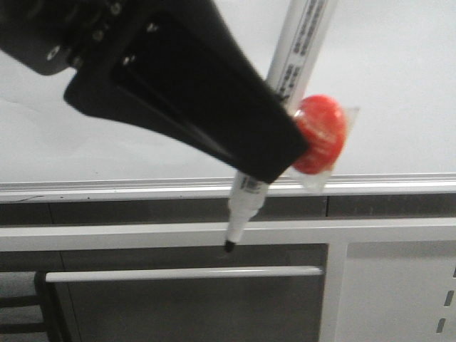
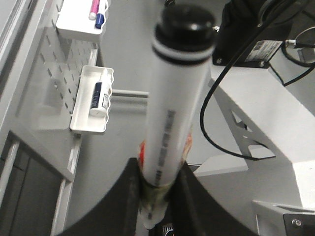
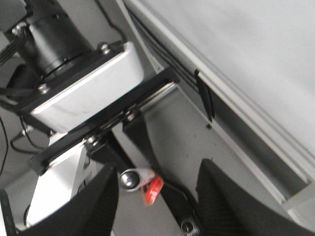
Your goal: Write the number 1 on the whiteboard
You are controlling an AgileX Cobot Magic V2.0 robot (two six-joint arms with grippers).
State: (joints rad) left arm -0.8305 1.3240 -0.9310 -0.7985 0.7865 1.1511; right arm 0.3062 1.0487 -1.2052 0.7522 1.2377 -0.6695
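Note:
The whiteboard [image 1: 399, 71] fills the upper front view, with its silver rail [image 1: 107, 187] along the lower edge. No number 1 stroke shows on it. My left gripper [image 1: 278, 165] is shut on a white marker [image 1: 296, 50] that carries a red disc [image 1: 320, 132]. The marker's black tip [image 1: 230, 246] points down, below the rail, over the cabinet front. In the left wrist view the marker [image 2: 174, 108] stands between the jaws of the left gripper [image 2: 160, 189]. My right gripper [image 3: 158, 169] is open and empty, and looks at the marker's end [image 3: 130, 179] and the whiteboard [image 3: 246, 44].
White cabinet panels [image 1: 399, 285] and a horizontal bar handle [image 1: 185, 273] lie below the board. In the left wrist view, white trays [image 2: 83, 115] holding markers hang on a pegboard, and black cables [image 2: 216, 88] run to a box.

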